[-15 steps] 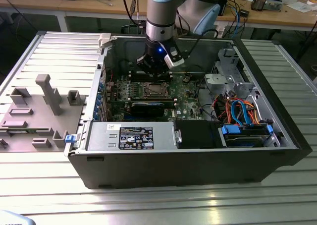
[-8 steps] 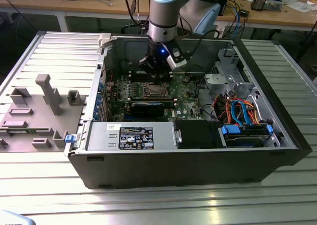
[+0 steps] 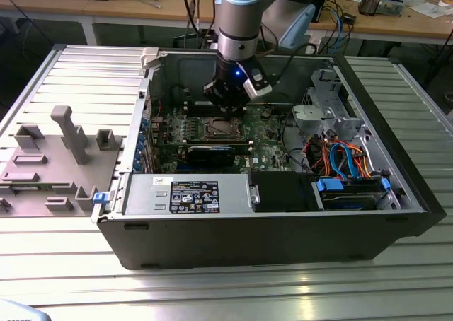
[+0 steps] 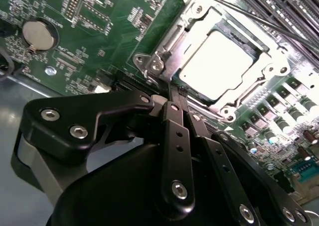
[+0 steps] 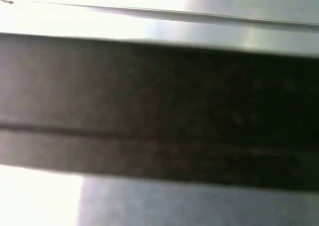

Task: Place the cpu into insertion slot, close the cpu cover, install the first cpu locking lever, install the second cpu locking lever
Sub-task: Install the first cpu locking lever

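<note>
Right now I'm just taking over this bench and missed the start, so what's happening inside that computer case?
A robot arm is reaching down into the open case, its hand at the edge of the socket on the motherboard. The cpu already sits in the socket, and the cover lies closed around it. A thin lever runs along the socket's far side; whether it is latched cannot be told.
</note>
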Robot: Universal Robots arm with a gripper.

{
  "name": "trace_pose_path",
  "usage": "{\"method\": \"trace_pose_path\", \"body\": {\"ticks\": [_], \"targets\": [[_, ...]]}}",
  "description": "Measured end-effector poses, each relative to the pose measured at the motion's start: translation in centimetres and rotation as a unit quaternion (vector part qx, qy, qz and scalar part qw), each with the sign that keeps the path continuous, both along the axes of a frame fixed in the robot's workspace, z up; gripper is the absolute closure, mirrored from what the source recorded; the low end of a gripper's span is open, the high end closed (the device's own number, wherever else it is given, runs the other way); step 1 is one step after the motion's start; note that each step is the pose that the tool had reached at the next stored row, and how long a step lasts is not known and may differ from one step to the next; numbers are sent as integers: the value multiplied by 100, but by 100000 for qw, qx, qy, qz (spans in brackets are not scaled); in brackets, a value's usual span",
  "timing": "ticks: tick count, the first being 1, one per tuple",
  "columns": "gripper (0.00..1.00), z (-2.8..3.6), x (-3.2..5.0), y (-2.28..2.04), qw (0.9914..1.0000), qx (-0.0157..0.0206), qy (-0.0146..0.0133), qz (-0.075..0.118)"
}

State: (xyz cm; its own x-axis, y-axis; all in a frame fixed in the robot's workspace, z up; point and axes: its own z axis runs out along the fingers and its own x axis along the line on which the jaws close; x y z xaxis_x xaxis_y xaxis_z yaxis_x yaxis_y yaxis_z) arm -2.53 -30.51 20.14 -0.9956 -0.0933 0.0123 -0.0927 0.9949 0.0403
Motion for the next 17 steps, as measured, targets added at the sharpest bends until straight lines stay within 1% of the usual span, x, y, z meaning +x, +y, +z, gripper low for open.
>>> {"method": "trace_pose_path", "body": {"ticks": [2, 4, 7, 9, 11, 13, 15, 16, 17], "targets": [[89, -8, 34, 13, 100000, 16, -61, 63], [89, -10, 53, 24, 100000, -23, -37, 106], [89, -9, 55, 51, 100000, -32, -28, 183], [89, -5, 55, 55, 100000, -14, -34, 183], [89, 14, 56, 57, 100000, 39, -92, 184], [89, 61, 55, 54, 100000, -15, -82, 182], [89, 80, 54, 47, 100000, -15, -80, 179], [89, 81, 54, 31, 100000, -16, -80, 179], [89, 81, 55, -11, 100000, -23, -78, 178]]}}
